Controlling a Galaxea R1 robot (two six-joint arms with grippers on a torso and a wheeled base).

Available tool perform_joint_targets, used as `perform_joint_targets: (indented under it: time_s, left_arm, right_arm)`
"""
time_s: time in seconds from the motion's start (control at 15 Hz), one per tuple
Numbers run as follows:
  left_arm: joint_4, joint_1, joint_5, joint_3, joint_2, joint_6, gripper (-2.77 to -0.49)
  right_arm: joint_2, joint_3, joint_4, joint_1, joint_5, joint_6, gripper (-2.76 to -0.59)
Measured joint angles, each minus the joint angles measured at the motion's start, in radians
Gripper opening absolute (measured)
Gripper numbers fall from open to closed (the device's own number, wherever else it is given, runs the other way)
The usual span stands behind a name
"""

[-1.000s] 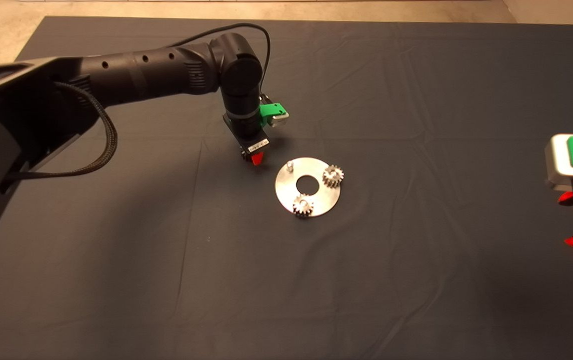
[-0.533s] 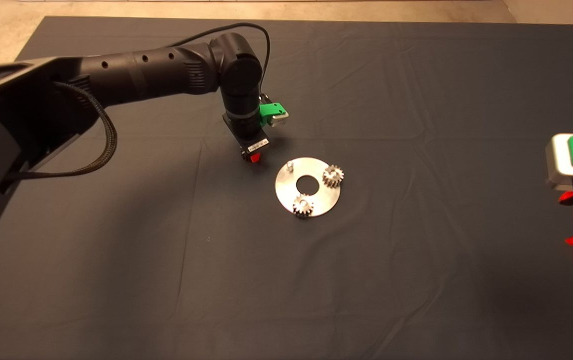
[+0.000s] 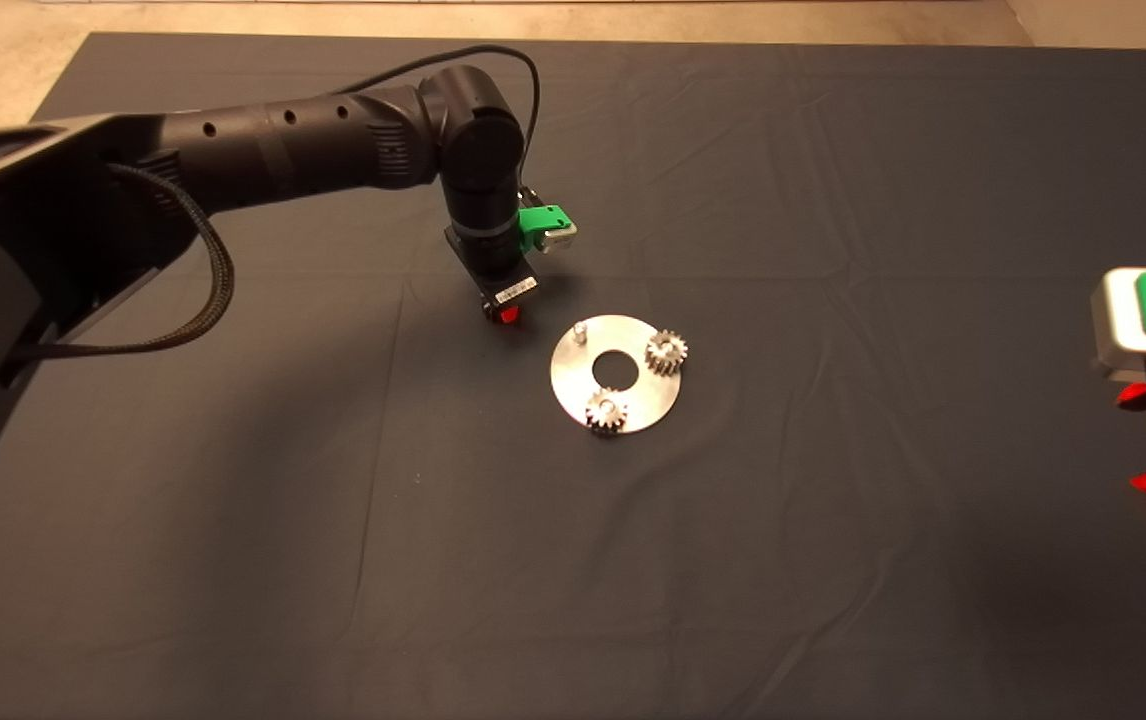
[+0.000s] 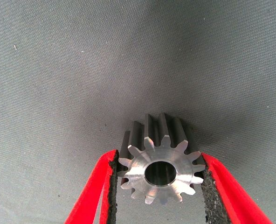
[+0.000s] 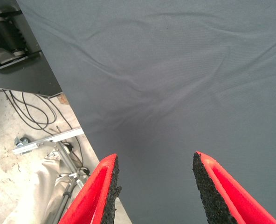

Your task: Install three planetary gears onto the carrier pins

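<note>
Moved: left end effector's fingers — nearer each other
Grip: closing on third gear (image 4: 159, 172) — stiff, slick; hold by toothed flanks
Right end effector (image 5: 154, 186): slightly open, parked

Left gripper (image 3: 508, 316) has closed further beside the disc (image 3: 616, 374).

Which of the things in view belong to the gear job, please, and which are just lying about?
Job:
- disc with one bare pin
- two gears on pins
- third gear, between the left hand's pads

Lying about:
- mat
- right hand, open, parked at the mat's right edge
- cables and metal parts on the floor
</note>
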Motion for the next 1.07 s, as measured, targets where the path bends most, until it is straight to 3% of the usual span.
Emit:
perform_joint_targets:
  time_s: [0.47,0.53,0.6,0.67,0.73,1.07]
  left_arm:
    - [0.000,0.000,0.005,0.000,0.001,-0.001,-2.40]
    - [0.000,0.000,0.015,0.000,0.003,-0.001,-2.41]
    - [0.000,-0.001,0.038,0.001,0.008,-0.001,-2.43]
    - [-0.001,-0.007,0.077,0.005,0.018,-0.003,-2.43]
    - [-0.001,-0.021,0.098,0.017,0.027,-0.013,-2.43]
    - [-0.001,-0.134,0.106,0.140,0.063,-0.098,-2.44]
  right_arm:
    - [0.000,0.000,0.001,0.000,0.000,-0.002,-2.20]
    - [0.000,0.000,0.001,0.000,0.000,-0.002,-2.20]
    - [0.000,0.000,0.001,0.000,0.000,-0.002,-2.20]
    - [0.000,0.000,0.002,0.001,0.000,-0.003,-2.20]
    - [0.000,0.000,0.002,0.003,0.000,-0.003,-2.20]
    - [0.002,0.000,0.003,0.005,0.000,-0.003,-2.20]
